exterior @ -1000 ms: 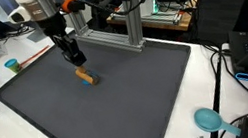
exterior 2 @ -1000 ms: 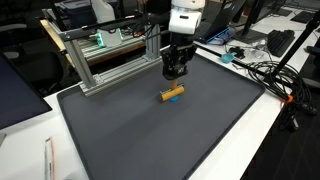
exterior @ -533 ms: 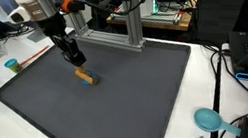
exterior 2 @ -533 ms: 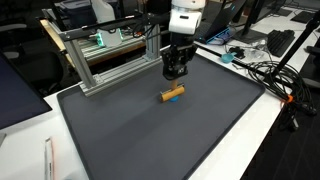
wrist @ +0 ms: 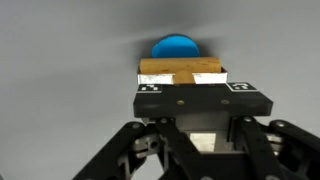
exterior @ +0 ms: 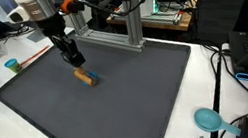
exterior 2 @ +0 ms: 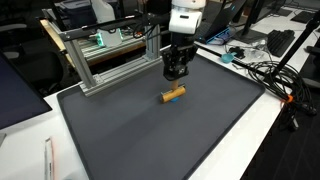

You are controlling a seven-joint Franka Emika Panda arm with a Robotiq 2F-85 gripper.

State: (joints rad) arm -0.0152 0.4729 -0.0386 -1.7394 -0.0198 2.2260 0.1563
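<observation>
Black pincer (exterior: 75,59) hanging above dark mat (exterior: 121,110), wooden roller (exterior: 85,76) held in its jaws, metal frame (exterior: 107,26) behind

Grey mat (exterior: 122,115) on white desk (exterior: 210,80), alu frame (exterior 2: 105,62) + cables (exterior 2: 268,76) behind.

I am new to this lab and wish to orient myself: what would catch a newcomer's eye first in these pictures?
First comes the large dark mat spread over the white table, with one small wooden roller held on a blue lump on it. The black end effector grips the roller's handle in both exterior views. A silver metal frame stands along the mat's edge behind them.
</observation>
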